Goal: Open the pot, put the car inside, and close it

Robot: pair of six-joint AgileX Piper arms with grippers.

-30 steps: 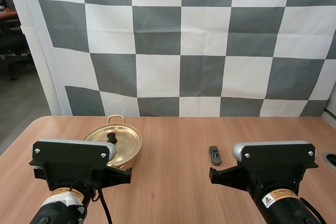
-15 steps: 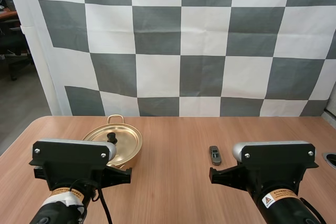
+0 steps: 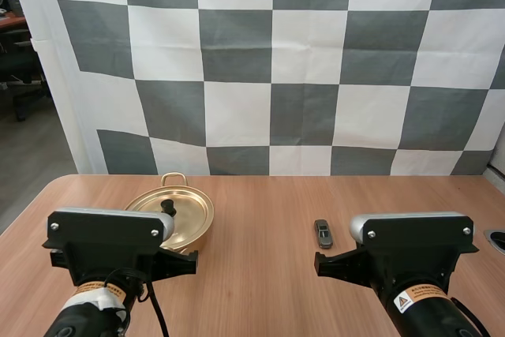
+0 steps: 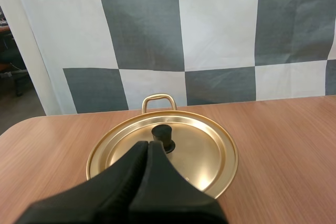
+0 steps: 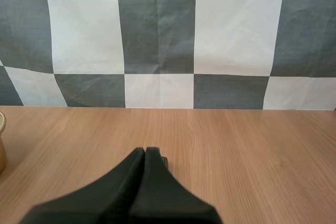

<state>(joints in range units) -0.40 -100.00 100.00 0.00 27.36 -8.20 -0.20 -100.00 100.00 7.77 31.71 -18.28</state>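
A gold pot with its lid on stands at the table's left, partly behind my left arm. The lid carries a black knob, and a loop handle sticks out at the far rim. My left gripper is shut, its tips just short of the knob. A small dark toy car lies on the table ahead of my right arm. My right gripper is shut with nothing in it, and a bit of the car peeks out beside its tips.
The wooden table stretches bare between pot and car. Its rounded left corner lies near the pot. A round dark fitting sits at the table's right edge.
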